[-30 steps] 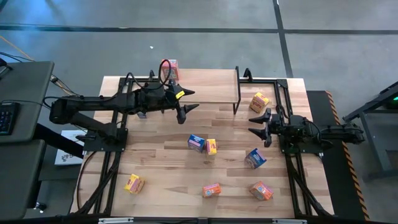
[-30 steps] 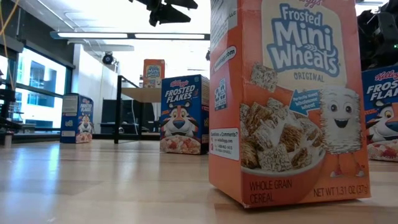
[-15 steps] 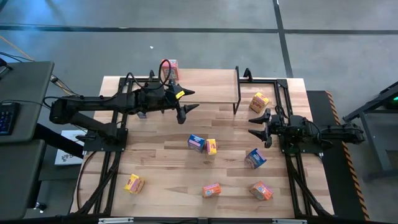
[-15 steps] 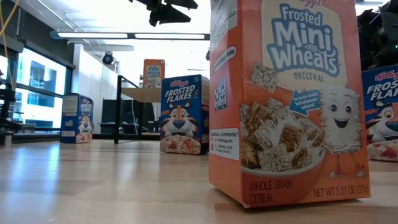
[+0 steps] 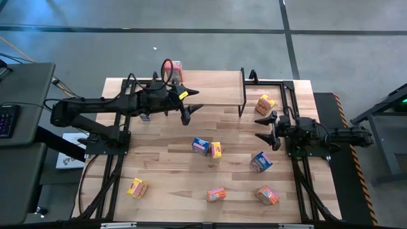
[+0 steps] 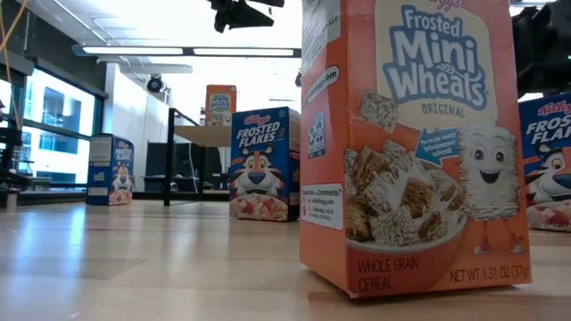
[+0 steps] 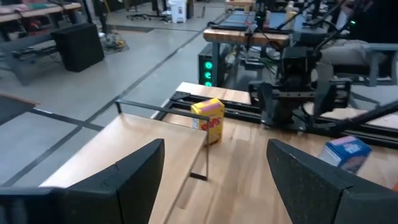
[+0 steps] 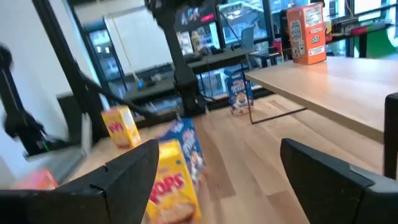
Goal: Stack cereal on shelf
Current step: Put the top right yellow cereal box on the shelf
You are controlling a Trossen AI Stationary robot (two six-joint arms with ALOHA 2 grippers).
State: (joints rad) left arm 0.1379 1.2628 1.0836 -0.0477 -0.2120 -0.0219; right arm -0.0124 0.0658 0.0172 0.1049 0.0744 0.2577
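both my grippers are spread and empty: left gripper (image 5: 191, 107) over the shelf (image 5: 213, 89) by the tabletop's far edge, right gripper (image 5: 266, 130) near the right edge. one orange box (image 5: 175, 69) stands on the shelf; a careless sweep could topple it.

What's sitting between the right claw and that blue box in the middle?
Only the yellow box beside the blue box; otherwise bare table before the right claw, per the high view.

Grey concrete floor (image 5: 210, 44) w/ dark seam lines ran round the table. Dark desk (image 5: 22, 114) stood at one side, keyboard (image 5: 6, 121) on it. Low view: white ceiling w/ long strip lights (image 6: 192, 51), windows (image 6: 53, 125) along one wall, bright daylight. Other workbenches (image 7: 37, 12) and black cabinets (image 7: 78, 45) stood farther back.
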